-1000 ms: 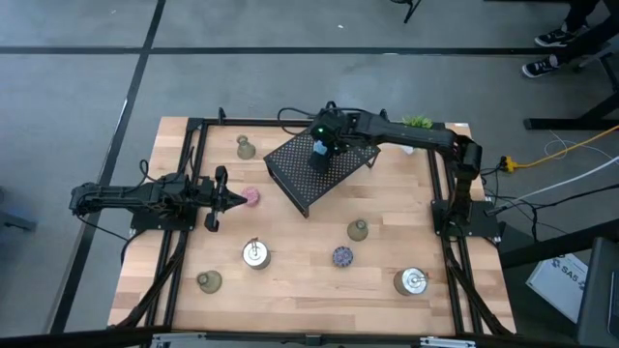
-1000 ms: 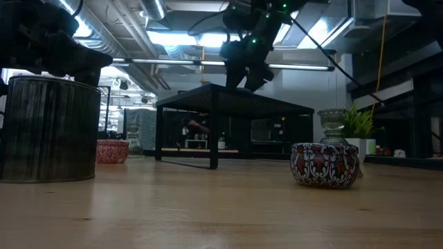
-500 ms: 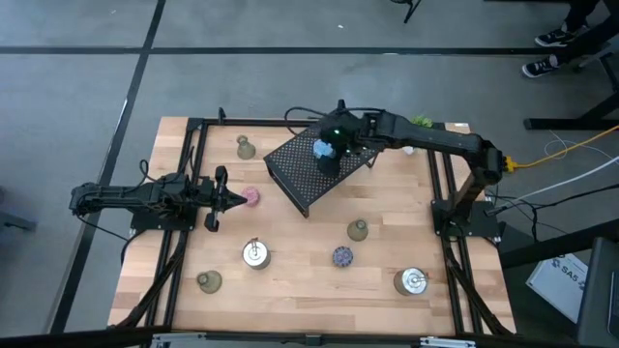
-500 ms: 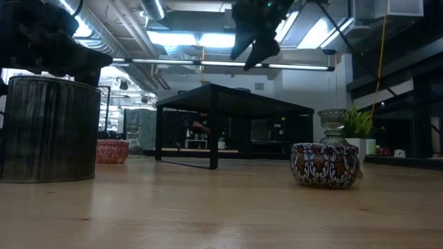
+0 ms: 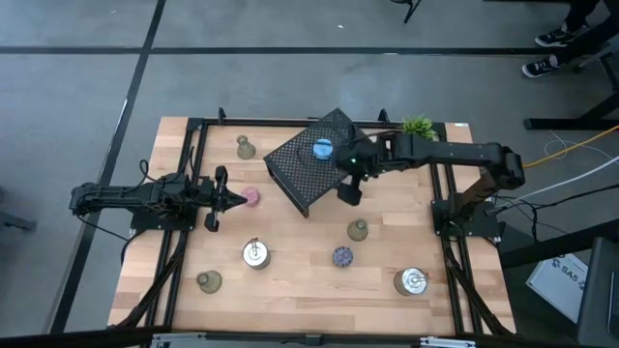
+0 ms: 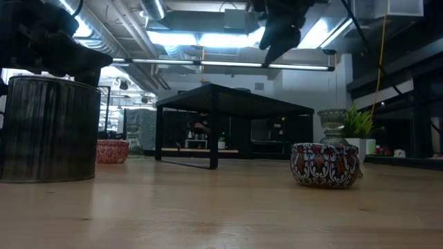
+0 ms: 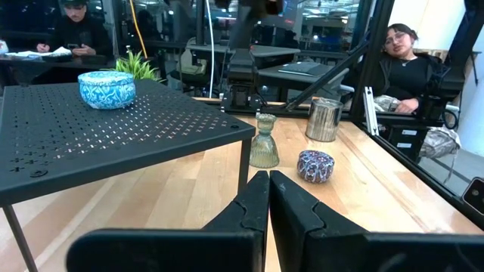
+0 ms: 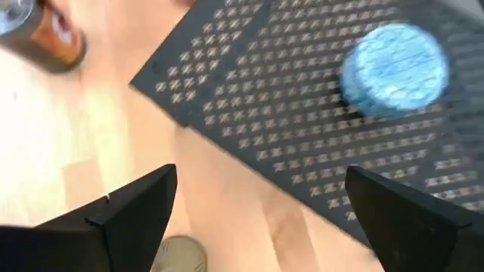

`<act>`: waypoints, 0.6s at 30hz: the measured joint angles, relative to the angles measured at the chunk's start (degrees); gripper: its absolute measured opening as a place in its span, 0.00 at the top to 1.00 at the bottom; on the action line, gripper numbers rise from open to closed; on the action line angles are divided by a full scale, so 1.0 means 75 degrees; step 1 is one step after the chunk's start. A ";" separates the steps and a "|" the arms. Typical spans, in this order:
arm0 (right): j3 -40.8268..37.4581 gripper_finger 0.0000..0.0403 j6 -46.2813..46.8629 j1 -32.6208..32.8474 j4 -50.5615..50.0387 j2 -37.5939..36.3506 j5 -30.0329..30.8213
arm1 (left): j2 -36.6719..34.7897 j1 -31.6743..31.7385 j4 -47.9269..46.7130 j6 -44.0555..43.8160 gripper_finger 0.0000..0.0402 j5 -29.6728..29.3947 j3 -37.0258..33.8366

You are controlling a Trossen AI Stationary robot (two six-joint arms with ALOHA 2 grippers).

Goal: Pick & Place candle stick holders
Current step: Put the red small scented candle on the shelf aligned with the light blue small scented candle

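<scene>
While both arms hang clear of the holders, the scene reads so:
Blue holder: sits on the black rack, toward the table's twelve o'clock.
Right gripper: jaws spread wide, holding nothing, above the rack's three o'clock edge.
Left gripper: fingers pressed together, empty, just beside the pink holder at nine o'clock.
Purple holder: on the wood toward six o'clock, near an olive glass holder.
</scene>
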 joint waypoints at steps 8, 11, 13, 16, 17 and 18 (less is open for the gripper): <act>-0.0478 0.04 -0.0315 0.0364 0.0078 -0.0080 -0.0859 | 0.0000 -0.0001 0.0000 0.0000 0.98 0.0003 0.0000; -0.0549 0.04 -0.0558 0.0521 0.0084 -0.0080 -0.0918 | 0.0000 0.0000 0.0000 -0.0001 0.98 0.0003 0.0000; -0.0559 0.04 -0.0648 0.0592 0.0098 -0.0080 -0.0920 | 0.0000 -0.0001 0.0000 -0.0002 0.98 0.0002 0.0000; -0.0559 0.04 -0.0738 0.0703 0.0096 -0.0080 -0.0920 | 0.0000 0.0000 0.0000 0.0000 0.98 0.0000 0.0000; -0.0559 0.04 -0.0747 0.0751 0.0098 -0.0080 -0.0917 | 0.0000 -0.0001 0.0000 -0.0003 0.98 0.0003 0.0000; -0.0562 0.04 -0.0752 0.0803 0.0124 -0.0080 -0.0914 | 0.0000 0.0000 0.0001 0.0000 0.98 0.0000 0.0000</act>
